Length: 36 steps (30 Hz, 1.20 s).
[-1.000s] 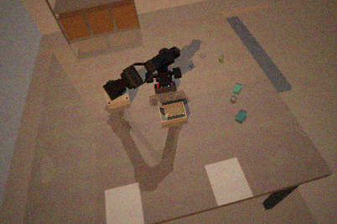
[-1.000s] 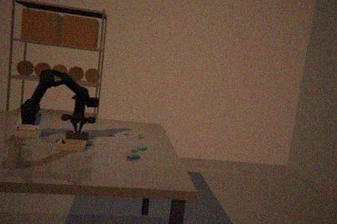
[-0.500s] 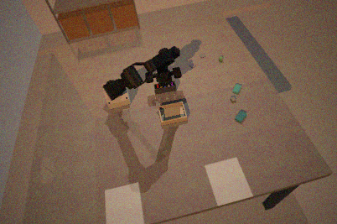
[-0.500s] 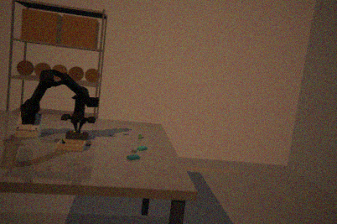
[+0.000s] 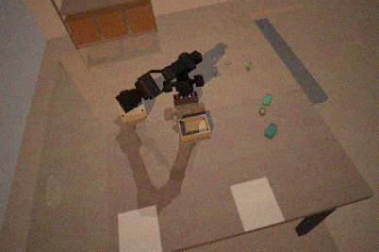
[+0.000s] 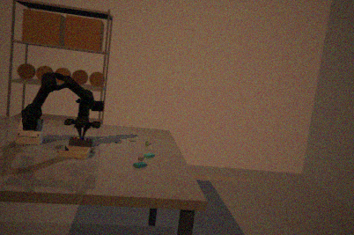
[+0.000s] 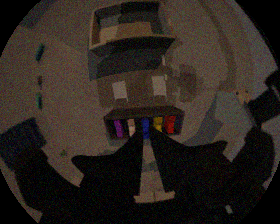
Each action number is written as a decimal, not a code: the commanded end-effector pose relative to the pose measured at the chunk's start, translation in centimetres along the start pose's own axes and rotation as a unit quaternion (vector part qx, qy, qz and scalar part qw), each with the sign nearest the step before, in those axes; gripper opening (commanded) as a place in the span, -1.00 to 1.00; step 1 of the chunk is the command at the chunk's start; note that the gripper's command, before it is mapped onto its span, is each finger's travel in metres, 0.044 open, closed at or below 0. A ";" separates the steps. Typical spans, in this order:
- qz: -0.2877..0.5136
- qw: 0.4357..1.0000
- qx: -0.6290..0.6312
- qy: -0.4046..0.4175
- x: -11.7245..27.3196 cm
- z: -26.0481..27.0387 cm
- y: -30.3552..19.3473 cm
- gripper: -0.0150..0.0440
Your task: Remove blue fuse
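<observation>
The dark fuse block holds a row of coloured fuses. The blue fuse is in the middle, between a pale fuse and a yellow fuse. A purple fuse and a red fuse are at the ends. My gripper points down at the block and is shut on the blue fuse. The fuse still appears to be in the row; whether it is raised at all cannot be told. The tan tray stands beside the block.
Two teal pieces, a small ring and a green bit lie on the far side from the arm's base. Two white sheets lie near the table edge. A light box is by the arm's base.
</observation>
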State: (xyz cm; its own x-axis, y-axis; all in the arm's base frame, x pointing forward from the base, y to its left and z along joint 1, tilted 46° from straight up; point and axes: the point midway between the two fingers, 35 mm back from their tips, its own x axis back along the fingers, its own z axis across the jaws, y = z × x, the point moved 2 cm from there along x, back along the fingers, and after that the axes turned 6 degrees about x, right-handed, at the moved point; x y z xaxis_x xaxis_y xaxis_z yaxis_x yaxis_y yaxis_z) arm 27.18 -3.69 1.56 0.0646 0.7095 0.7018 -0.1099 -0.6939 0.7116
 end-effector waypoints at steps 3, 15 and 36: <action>0.002 1.000 -0.004 0.000 0.3 0.0 0.0 -0.49; 0.002 1.000 -0.003 0.000 0.9 0.1 0.0 -0.49; 0.001 1.000 -0.002 0.000 1.9 0.0 0.0 -0.49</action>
State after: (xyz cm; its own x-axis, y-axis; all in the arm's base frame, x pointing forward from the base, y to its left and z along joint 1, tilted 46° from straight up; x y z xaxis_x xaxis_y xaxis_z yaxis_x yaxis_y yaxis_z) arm 27.34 -2.44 2.79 0.0636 0.7113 0.7000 -0.1059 -0.6926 0.7135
